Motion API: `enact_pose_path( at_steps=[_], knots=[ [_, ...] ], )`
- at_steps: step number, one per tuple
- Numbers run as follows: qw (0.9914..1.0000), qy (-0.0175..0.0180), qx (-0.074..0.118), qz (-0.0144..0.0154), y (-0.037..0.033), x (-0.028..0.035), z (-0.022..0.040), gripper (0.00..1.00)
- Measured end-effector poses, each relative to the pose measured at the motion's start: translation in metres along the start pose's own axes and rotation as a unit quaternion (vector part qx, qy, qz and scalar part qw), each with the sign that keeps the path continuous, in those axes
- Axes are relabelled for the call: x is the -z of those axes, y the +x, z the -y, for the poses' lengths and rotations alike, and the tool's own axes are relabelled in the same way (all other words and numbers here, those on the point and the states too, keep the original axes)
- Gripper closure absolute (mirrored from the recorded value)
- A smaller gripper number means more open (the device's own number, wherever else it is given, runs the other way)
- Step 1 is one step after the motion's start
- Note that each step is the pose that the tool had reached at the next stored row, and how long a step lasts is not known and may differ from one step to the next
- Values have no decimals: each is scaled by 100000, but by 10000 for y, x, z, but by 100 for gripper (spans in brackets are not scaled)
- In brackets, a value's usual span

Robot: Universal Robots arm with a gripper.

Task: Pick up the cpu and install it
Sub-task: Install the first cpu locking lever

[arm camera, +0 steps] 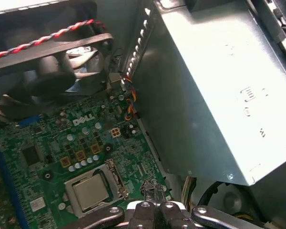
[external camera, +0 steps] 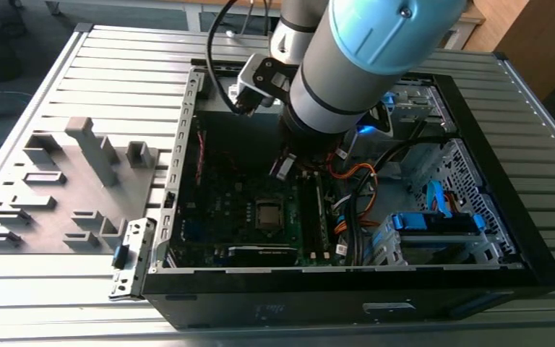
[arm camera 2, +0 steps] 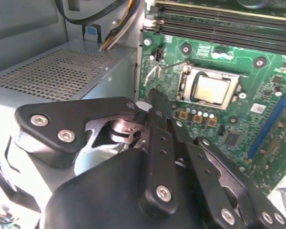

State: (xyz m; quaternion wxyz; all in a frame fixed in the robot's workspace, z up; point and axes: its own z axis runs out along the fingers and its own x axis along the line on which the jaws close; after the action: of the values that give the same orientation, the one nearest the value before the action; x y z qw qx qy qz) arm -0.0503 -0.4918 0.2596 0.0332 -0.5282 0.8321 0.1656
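One arm, one gripper (arm camera 2: 155, 97) — its black fingers (arm camera 2: 159, 143) met at the tips in both wrist views, with nothing visible between them. The small thin square chip with the silver-grey metal top, the cpu (arm camera 2: 213, 89), was not in the grip. It lay flat inside the metal-framed socket (arm camera 2: 186, 81) on the green motherboard (arm camera 2: 250, 83) and looked already seated.

Key relation: the fingertips hung just off one corner of the socket, near the cpu but apart from it, with the chip ahead of the tips and closer to the board. The chip was square, so no long axis to speak of. Its edges ran parallel to the socket frame and to the long dark memory slots (arm camera 2: 219, 21).

In the exterior view the cpu (external camera: 268, 214) sat at lower centre of the frame, just below the grey-and-blue arm (external camera: 355, 65) reaching into the open black computer case (external camera: 335, 296). A grey moulded fixture tray (external camera: 66, 181) lay at the frame's left.

Second wrist view gave the socket frame and a thin wire lever beside it — couldn't tell if it was latched. First wrist view added the big grey power-supply box (arm camera: 214, 86) and a black fan (arm camera: 52, 71) with a red-and-black twisted wire (arm camera: 38, 40).
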Motion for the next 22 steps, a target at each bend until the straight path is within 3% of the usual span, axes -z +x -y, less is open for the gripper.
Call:
enact_pose_path(
  at_steps=[8, 13, 22],
  knots=[
    [100000, -1, -3, 9, -109, -57, 14, 89],
    [100000, -6, 10, 4, -174, -131, 16, 89],
    [100000, -19, 1, 3, -208, -265, 44, 89]
  ],
)
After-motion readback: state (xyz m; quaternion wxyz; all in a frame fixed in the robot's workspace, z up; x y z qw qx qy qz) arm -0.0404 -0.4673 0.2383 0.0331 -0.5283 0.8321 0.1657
